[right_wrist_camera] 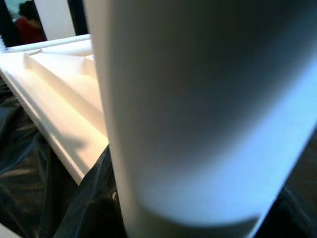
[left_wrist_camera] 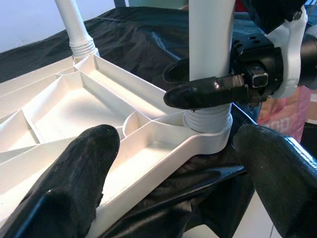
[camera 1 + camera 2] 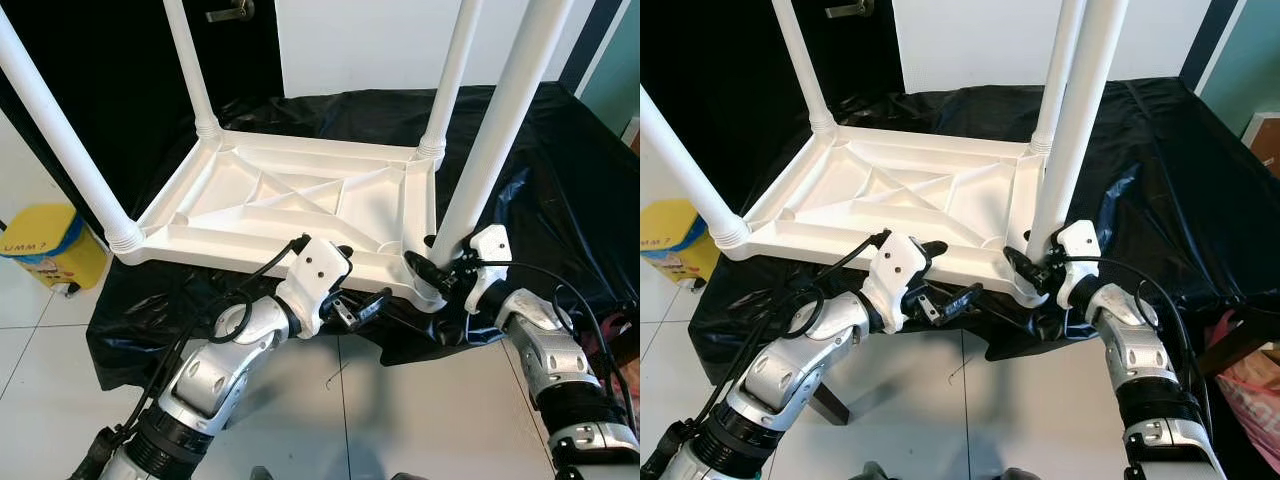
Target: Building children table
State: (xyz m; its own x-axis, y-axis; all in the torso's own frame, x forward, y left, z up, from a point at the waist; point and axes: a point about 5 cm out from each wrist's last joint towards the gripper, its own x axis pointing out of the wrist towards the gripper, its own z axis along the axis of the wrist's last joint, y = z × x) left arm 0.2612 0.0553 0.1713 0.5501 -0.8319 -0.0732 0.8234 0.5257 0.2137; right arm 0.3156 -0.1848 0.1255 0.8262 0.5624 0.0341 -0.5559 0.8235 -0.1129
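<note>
Faintly, "UMM?" on yellow bin [image 3: 45, 245] beside tabletop [image 3: 290, 205].

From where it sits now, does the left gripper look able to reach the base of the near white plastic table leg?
Probably yes: the open left gripper sits at the upturned white tabletop edge beside that near white leg, though the right gripper already clamps its base.
</note>
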